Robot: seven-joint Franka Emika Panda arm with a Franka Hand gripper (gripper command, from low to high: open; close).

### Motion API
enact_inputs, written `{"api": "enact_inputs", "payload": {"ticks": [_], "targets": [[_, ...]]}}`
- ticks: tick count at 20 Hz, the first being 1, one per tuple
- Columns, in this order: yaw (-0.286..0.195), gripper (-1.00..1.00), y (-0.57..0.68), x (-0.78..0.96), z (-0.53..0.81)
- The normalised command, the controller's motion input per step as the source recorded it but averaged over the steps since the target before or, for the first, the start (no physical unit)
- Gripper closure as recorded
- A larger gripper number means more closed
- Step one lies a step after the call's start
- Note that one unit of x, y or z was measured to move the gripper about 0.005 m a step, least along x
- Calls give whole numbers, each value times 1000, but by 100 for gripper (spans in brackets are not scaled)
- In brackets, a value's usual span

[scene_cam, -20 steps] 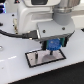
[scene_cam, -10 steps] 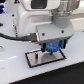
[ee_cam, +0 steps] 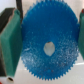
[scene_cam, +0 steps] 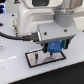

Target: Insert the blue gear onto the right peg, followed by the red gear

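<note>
White bench; blue gear [ee_cam: 49,46] btwn tool [ee_cam: 46,42] fingers.

White Panda arm, light grey claw mount

The arm [scene_cam: 47,15] has bulky, rounded white shells; a black cable [scene_cam: 17,36] runs to a light grey block at the wrist. The claw [scene_cam: 54,48] carries blue parts, and its fingers [ee_cam: 10,42] look green up close.

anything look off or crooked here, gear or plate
Nothing stands out. The blue gear sits flat between the gripper fingers, teeth intact as far as the blur allows. In the exterior view the gripper hangs over the grey plate, which lies flat on the table. The pegs are too small to judge.
</note>
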Motion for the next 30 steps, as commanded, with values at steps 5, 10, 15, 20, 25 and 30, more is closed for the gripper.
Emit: {"api": "enact_inputs", "payload": {"ticks": [5, 10, 15, 20, 25, 30], "targets": [[0, 100, -9, 94, -150], [0, 100, -2, 168, -331], [0, 100, 40, 98, -151], [0, -100, 132, -55, 151], [0, -100, 128, -146, 465], [0, -100, 157, -360, 442]]}}
